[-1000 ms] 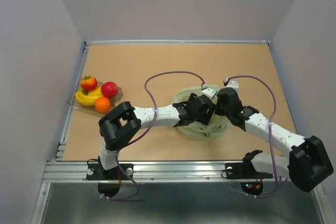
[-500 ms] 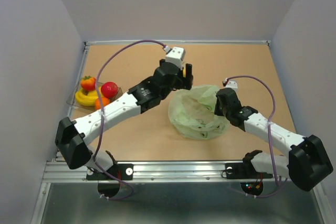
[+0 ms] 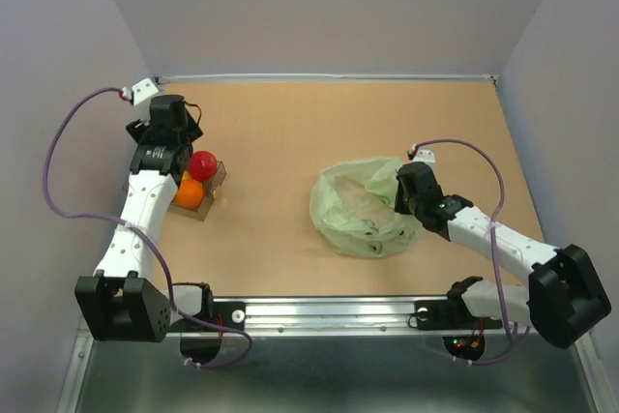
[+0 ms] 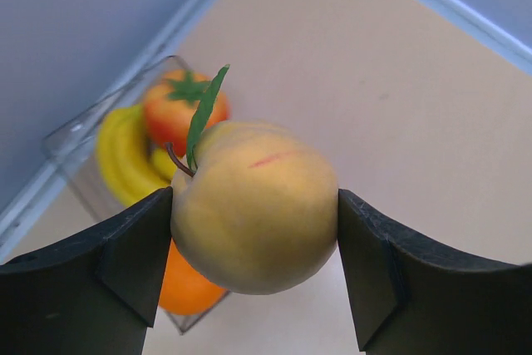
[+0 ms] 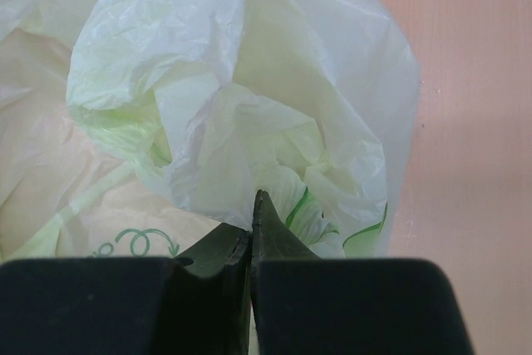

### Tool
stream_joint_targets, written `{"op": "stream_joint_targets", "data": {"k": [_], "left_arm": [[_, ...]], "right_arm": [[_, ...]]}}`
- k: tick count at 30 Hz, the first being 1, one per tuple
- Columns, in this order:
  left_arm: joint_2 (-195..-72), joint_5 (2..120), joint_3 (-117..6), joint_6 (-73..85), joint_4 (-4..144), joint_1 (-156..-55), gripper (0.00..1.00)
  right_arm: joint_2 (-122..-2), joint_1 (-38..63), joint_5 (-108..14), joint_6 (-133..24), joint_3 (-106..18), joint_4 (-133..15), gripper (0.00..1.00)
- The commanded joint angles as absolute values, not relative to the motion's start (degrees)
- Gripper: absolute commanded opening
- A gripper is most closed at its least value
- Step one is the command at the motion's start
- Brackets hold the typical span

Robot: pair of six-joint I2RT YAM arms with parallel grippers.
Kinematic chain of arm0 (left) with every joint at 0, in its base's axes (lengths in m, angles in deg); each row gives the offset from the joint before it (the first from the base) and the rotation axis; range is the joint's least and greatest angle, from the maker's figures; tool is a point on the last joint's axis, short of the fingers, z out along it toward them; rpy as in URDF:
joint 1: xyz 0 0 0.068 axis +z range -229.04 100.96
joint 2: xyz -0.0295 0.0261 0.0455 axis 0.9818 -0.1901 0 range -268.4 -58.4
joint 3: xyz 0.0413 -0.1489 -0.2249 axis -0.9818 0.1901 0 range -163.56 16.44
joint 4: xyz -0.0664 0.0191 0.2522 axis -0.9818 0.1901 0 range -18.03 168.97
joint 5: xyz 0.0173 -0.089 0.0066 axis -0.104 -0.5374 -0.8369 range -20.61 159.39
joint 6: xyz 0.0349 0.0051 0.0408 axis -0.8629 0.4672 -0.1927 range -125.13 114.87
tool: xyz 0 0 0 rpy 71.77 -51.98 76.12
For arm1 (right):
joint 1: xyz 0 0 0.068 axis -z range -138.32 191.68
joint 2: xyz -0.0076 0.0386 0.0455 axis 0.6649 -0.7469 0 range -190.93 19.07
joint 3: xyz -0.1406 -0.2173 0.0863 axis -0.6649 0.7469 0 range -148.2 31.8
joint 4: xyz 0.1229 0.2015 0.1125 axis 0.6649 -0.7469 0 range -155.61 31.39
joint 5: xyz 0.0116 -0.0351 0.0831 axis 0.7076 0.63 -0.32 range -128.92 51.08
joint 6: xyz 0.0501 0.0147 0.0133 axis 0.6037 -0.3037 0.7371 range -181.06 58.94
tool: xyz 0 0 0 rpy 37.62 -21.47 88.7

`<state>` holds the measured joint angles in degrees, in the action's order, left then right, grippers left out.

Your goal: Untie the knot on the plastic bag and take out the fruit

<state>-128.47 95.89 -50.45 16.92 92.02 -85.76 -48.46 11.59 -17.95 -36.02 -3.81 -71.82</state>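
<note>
I find no word, number or brand that I can read in any view. The only printing is on the plastic bag (image 5: pixel 249 81). In my right wrist view it is a green looping curl (image 5: pixel 143 243) and a few green strokes (image 5: pixel 366 234) beside it, too crumpled to make out letters. From above, the print shows only as tiny dark flecks (image 3: pixel 372 230).

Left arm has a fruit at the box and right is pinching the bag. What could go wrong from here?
1. The left gripper holds the yellow fruit by the clear box, which already holds a banana and an orange fruit; released onto that pile, it may roll out.
2. The right gripper is shut on a thin fold of the plastic bag; a pull could tear it.
</note>
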Motion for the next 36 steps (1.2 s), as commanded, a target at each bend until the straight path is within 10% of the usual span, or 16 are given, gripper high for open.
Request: {"op": "stream_joint_targets", "data": {"k": [1,36], "left_arm": [[-125.6,99.8,-47.1,18.1,93.8,-77.8,0.52],[-125.9,96.4,-32.7,24.5,78.5,-61.2,0.71]], "right_arm": [[-48.7,11.2,-18.5,-37.8,-6.8,-70.2,0.01],[-54.8,11.2,-22.0,-40.9,-14.6,-74.3,0.01]]}}
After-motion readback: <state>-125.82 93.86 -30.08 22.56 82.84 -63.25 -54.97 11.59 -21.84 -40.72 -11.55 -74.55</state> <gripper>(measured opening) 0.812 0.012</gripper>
